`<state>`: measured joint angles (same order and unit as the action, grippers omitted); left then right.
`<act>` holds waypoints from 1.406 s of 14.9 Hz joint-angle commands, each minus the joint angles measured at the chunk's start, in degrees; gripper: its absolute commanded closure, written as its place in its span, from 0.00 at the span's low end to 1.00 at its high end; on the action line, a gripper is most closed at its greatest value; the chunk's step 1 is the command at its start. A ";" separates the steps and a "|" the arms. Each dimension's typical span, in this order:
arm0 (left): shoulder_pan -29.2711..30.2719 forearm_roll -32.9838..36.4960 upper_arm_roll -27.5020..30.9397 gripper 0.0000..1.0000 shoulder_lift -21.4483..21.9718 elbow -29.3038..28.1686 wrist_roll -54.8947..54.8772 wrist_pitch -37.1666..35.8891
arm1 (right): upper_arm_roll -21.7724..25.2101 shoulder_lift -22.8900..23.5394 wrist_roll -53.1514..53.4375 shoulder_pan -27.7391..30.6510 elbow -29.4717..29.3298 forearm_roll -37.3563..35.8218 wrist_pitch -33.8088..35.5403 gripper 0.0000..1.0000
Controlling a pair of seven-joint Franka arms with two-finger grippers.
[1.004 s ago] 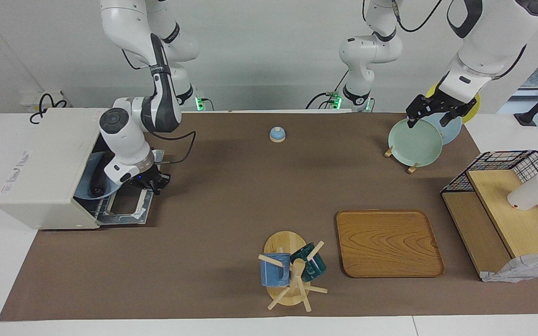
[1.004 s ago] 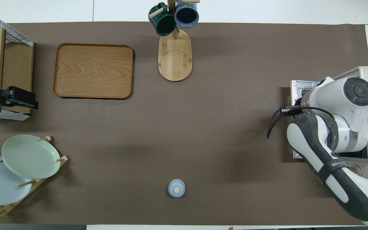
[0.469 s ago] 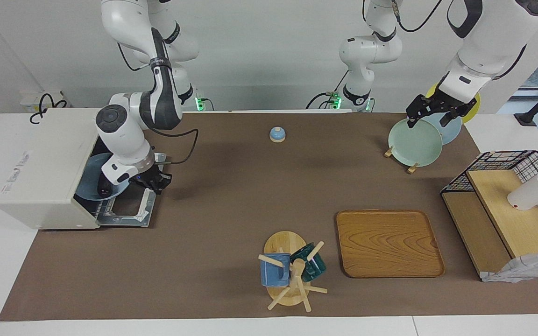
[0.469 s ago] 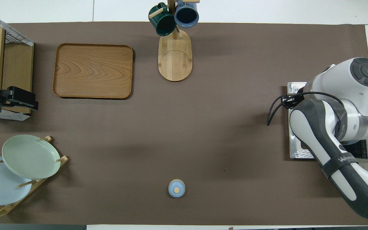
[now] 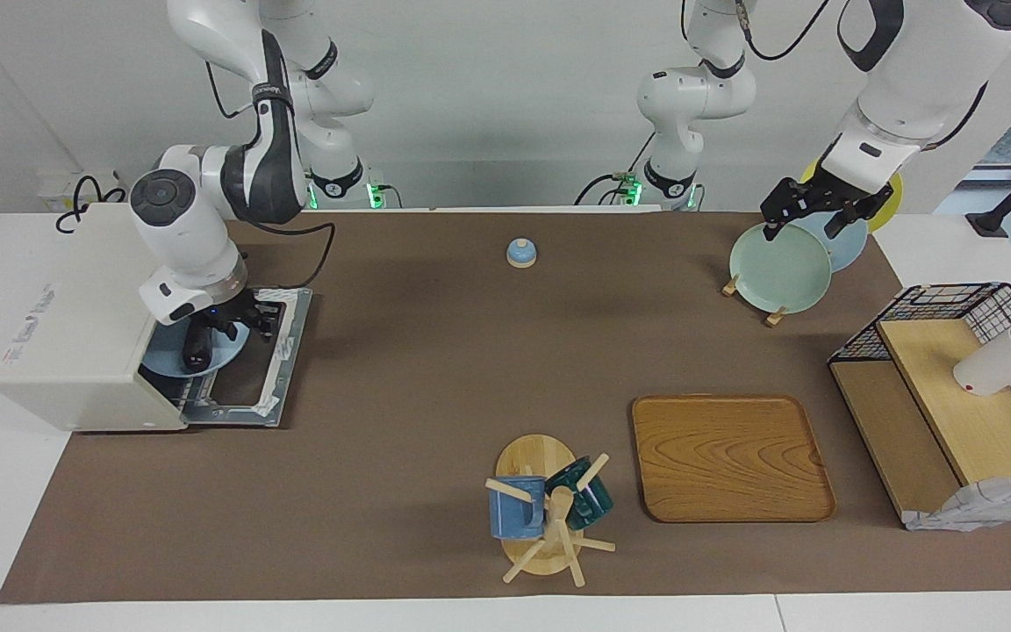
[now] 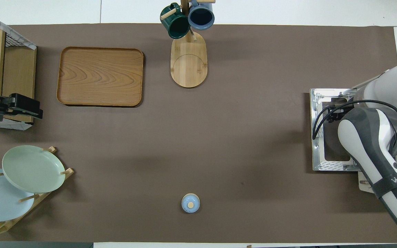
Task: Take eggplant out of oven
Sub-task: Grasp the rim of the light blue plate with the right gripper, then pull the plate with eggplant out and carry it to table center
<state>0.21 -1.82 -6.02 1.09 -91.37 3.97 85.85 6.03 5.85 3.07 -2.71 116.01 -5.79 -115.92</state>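
Note:
The off-white oven (image 5: 67,325) stands at the right arm's end of the table with its door (image 5: 282,351) dropped flat. Just inside its mouth a light blue plate (image 5: 163,360) holds the dark eggplant (image 5: 195,351). My right gripper (image 5: 229,326) hangs at the oven's mouth, over the plate's edge and close beside the eggplant. In the overhead view the right arm hides the plate and the eggplant; only the door (image 6: 329,137) and part of the gripper show. My left gripper (image 5: 802,226) waits open beside the plate rack and also shows in the overhead view (image 6: 29,109).
A plate rack with a green plate (image 5: 777,268) stands near the left arm. A small blue bell (image 5: 520,253) sits mid-table near the robots. A mug tree (image 5: 549,509), a wooden tray (image 5: 729,456) and a wire basket shelf (image 5: 953,386) with a white cup (image 5: 993,364) are farther out.
My right arm has swung from over the open door toward the oven's mouth, so its gripper now hangs by the plate and eggplant. The left arm has not moved.

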 commanded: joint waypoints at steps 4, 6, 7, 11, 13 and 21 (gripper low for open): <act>-0.91 0.94 0.48 0.00 1.02 -0.65 0.68 -0.69 | -0.41 -2.94 -2.45 1.91 8.09 -0.62 -8.18 0.58; -0.91 0.94 0.48 0.00 1.02 -0.65 0.60 -0.60 | -0.41 -2.95 -5.35 2.54 8.27 -0.62 -8.19 0.77; -0.91 0.94 0.48 0.00 1.02 -0.65 0.60 -0.51 | -0.32 -3.03 -6.23 2.71 8.27 -0.97 -8.19 1.00; -0.74 0.94 0.39 1.00 0.93 -0.39 0.07 -0.60 | -0.59 -2.60 -3.54 -3.15 5.56 -6.49 -4.60 1.00; -0.30 0.86 0.39 1.00 1.02 -0.74 -0.81 -0.43 | -0.67 -1.72 4.01 -9.47 0.91 -8.61 1.37 1.00; -0.91 0.86 0.39 1.00 0.93 -0.65 -1.25 1.07 | -1.11 3.89 26.42 -32.50 -13.67 -9.69 12.72 1.00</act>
<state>0.18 -1.82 -6.09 1.11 -91.37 3.33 86.07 4.84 5.09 23.42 -30.14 109.94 -16.83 -107.26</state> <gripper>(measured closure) 0.991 0.974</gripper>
